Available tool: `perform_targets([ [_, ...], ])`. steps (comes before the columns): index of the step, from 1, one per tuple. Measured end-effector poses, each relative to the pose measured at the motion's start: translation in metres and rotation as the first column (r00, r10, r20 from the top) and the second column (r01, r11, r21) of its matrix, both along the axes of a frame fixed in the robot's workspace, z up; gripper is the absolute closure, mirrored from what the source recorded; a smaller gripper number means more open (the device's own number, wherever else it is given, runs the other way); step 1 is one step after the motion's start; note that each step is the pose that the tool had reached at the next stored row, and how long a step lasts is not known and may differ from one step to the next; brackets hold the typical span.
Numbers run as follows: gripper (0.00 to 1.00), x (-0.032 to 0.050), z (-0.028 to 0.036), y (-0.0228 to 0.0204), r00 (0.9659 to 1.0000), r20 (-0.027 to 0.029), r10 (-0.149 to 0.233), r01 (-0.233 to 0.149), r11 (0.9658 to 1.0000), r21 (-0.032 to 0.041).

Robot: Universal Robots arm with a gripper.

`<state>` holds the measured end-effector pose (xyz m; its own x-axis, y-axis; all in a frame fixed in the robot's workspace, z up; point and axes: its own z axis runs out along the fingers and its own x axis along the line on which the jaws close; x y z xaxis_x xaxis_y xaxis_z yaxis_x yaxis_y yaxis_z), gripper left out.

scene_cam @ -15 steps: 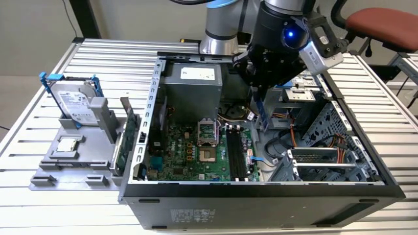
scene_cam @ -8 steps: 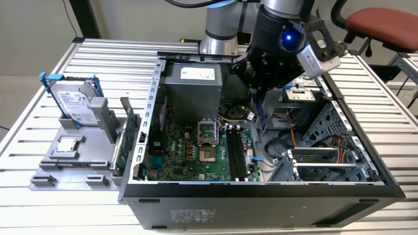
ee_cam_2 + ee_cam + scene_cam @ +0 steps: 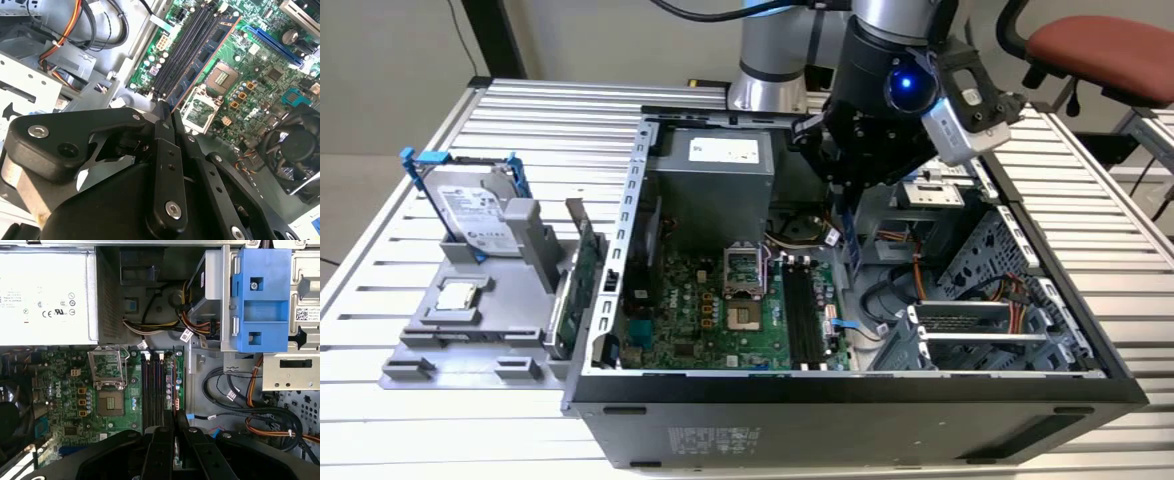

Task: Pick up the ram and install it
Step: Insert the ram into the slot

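Gripper (image 3: 168, 106): fingers pressed together on one end of the ram (image 3: 204, 56), inside the open case (image 3: 854, 410).
Ram: clamped at its near end and reaching out over the motherboard (image 3: 260, 65), running alongside the black slots (image 3: 185, 45). I cannot tell whether it touches a slot.
Arm (image 3: 881, 60): above the case's far end, near the power supply (image 3: 720, 175).
Fixture (image 3: 467, 330): grey, on the table (image 3: 400, 420) at the exterior view's left of the case. It holds a hard drive (image 3: 470, 215) and a green card (image 3: 584, 265).
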<state>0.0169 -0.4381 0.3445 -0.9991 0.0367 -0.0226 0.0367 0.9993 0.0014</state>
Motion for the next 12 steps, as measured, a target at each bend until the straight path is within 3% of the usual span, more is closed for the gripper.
perform_targets([
  [12, 1.0, 0.0, -0.0052, 0.0, 1.0, 0.0, -0.005, 0.005, 1.0, -0.0002],
])
